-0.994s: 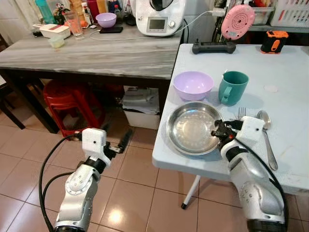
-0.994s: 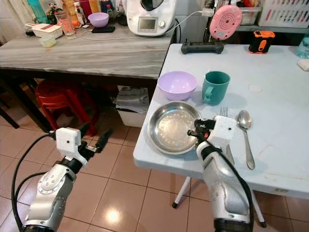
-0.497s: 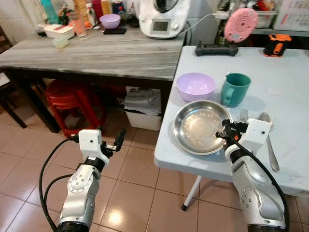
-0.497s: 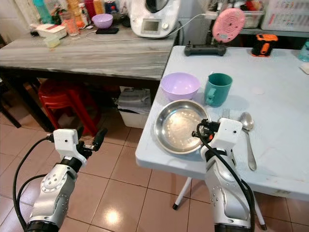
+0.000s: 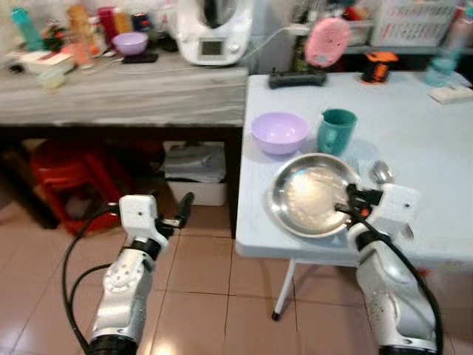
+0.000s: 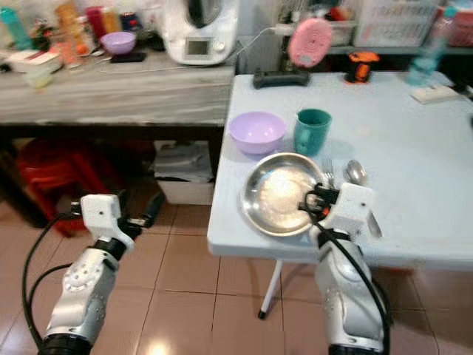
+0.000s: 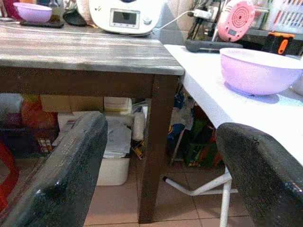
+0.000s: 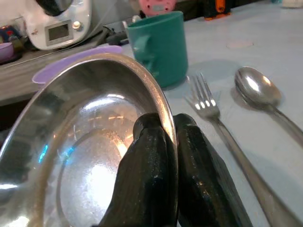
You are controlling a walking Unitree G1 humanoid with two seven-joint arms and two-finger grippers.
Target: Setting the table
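A round steel plate (image 5: 307, 194) is held just above the front left part of the light blue table (image 5: 429, 126). My right gripper (image 5: 346, 208) is shut on the plate's right rim; in the right wrist view its black fingers (image 8: 151, 156) pinch the rim of the plate (image 8: 80, 146). Behind the plate stand a purple bowl (image 5: 279, 132) and a teal mug (image 5: 336, 130). A fork (image 8: 208, 101) and a spoon (image 8: 258, 90) lie just right of the plate. My left gripper (image 5: 182, 210) hangs open over the floor, left of the table, with nothing between its fingers (image 7: 66, 175).
A grey wooden table (image 5: 126, 85) stands to the left, carrying a white kitchen appliance (image 5: 211, 29), bottles and a small purple bowl (image 5: 131, 43). Under it are a red stool (image 5: 59, 174) and a white box (image 5: 196, 166). A pink fan (image 5: 327, 41) and a black device (image 5: 297, 78) sit at the blue table's back.
The camera has shifted and the picture is more blurred. My right gripper has lifted the plate off the table and moved it slightly to the right, away from the table's edge. The left arm keeps its pose.
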